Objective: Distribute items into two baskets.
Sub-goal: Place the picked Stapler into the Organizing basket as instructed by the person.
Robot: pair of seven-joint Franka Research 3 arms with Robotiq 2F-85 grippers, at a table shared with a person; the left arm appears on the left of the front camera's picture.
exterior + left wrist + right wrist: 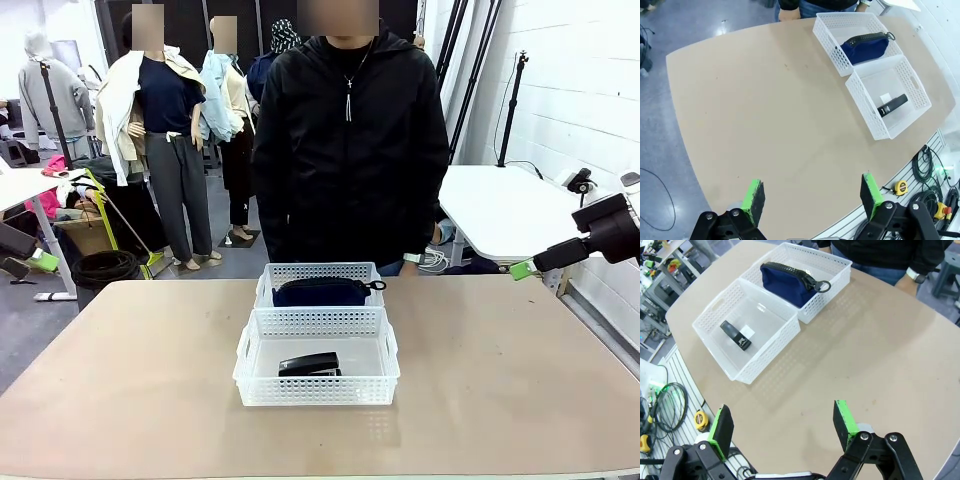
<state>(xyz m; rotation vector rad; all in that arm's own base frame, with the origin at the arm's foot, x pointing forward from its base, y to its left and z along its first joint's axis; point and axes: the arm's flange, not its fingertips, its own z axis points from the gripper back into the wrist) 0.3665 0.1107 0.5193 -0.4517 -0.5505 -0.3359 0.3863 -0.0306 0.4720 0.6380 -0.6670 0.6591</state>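
Two white perforated baskets stand end to end at the table's middle. The far basket (320,271) (832,47) (825,297) holds a dark navy zip pouch (320,292) (865,46) (787,282). In the near basket (317,388) (865,110) (772,352) lies a small black stapler (308,365) (892,104) (736,335). My left gripper (811,197) hangs open high above the table, well away from the baskets. My right gripper (520,268) (783,427) is open too, raised off the table's right side, with nothing between its fingers.
A person in a black jacket stands at the far edge, just behind the baskets, with a hand (912,282) near the table rim. A yellow tape measure (900,187) and cables lie on a rack below the table's near edge. Bare tabletop lies on both sides of the baskets.
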